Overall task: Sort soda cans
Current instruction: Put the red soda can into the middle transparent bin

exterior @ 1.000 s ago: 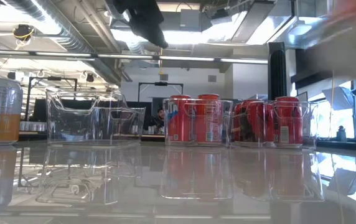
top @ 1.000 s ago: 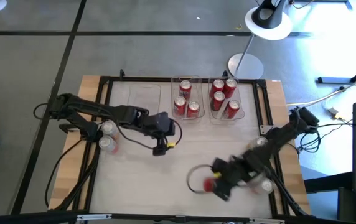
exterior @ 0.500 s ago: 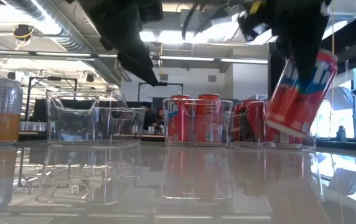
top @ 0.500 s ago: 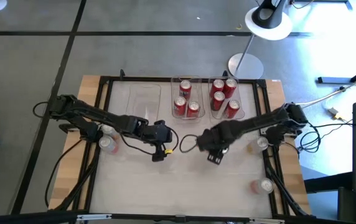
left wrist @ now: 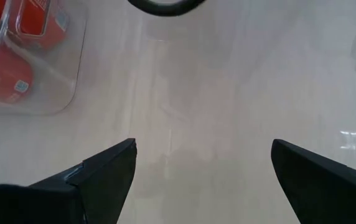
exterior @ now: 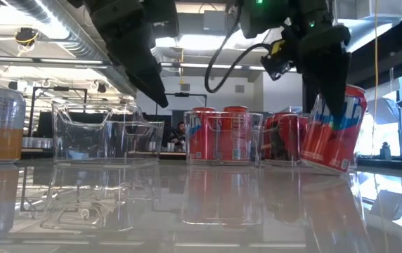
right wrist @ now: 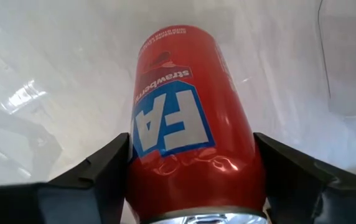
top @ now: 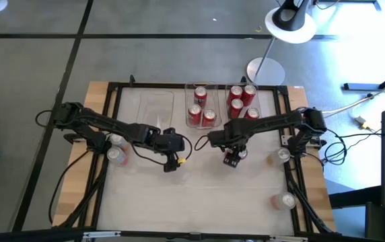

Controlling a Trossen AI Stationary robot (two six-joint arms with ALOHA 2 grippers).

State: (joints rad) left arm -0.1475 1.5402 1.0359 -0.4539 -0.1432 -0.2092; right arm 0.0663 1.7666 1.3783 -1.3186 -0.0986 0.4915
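So, counting left to right on the table (top: 199, 195): two pale cans (top: 116, 148) at 9 o'clock beside the left arm, then three clear bins at 12. The left bin (top: 156, 107) has nothing in it, the middle bin (top: 201, 109) has three red cans, and the right bin (top: 245, 107) shows about four more. Two more pale cans (top: 284, 176) sit at 3 to 4 o'clock. The left gripper (top: 171, 161) hangs near the centre, jaws spread wide, holding nothing. The right gripper (top: 233, 157) is clamped on one red can (right wrist: 193, 124), tilted, just in front of the right bin. The surface is pale, glossy wood inside a black frame. Behind it is a workshop with ceiling ducts, strip lights and a floor lamp (top: 288, 20).
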